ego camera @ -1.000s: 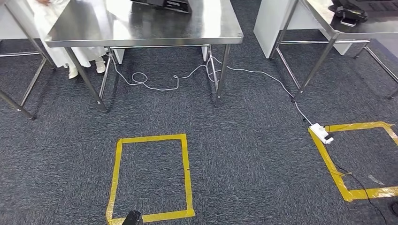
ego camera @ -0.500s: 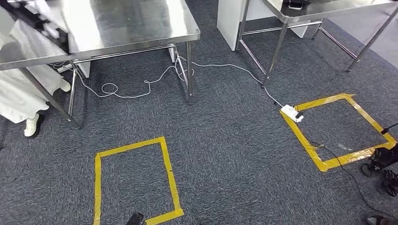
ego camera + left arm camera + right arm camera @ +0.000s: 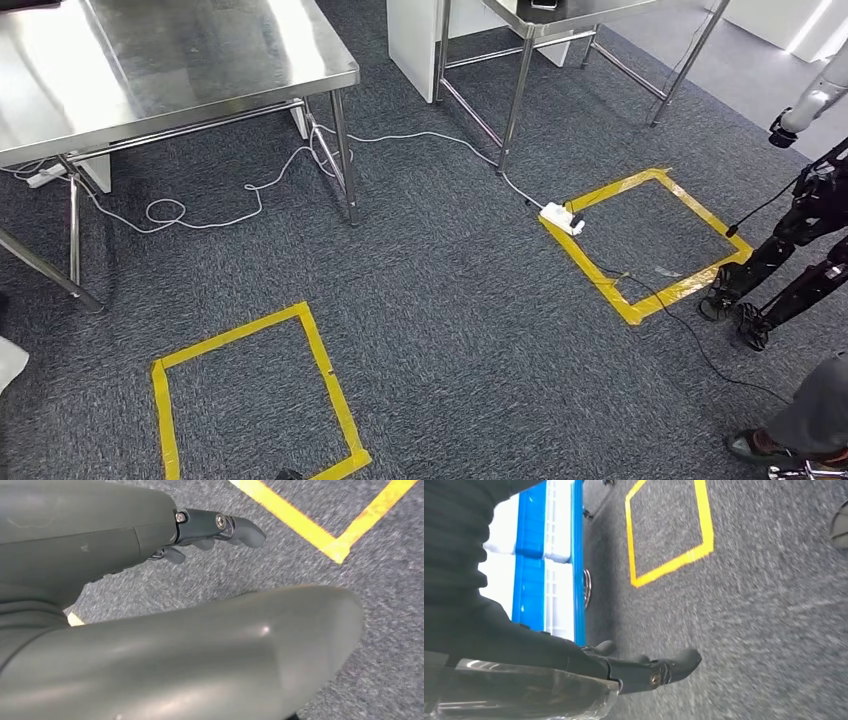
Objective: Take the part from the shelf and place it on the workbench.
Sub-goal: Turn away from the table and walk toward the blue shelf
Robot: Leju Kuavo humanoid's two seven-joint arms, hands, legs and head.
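Left hand [image 3: 125,545] fingers [image 3: 240,527] are hanging loosely apart over grey carpet [image 3: 450,300], pinching nothing. On the right hand [image 3: 639,672], one dark finger [image 3: 681,661] is pointing out straight; I cannot tell whether the rest are holding anything. I am not finding the part itself; I am guessing it sits on the blue-and-white shelf [image 3: 531,555] beside that hand. I am expecting something rigid, best taken across its widest faces. A steel table [image 3: 150,70], likely the workbench, is standing at eleven o'clock.
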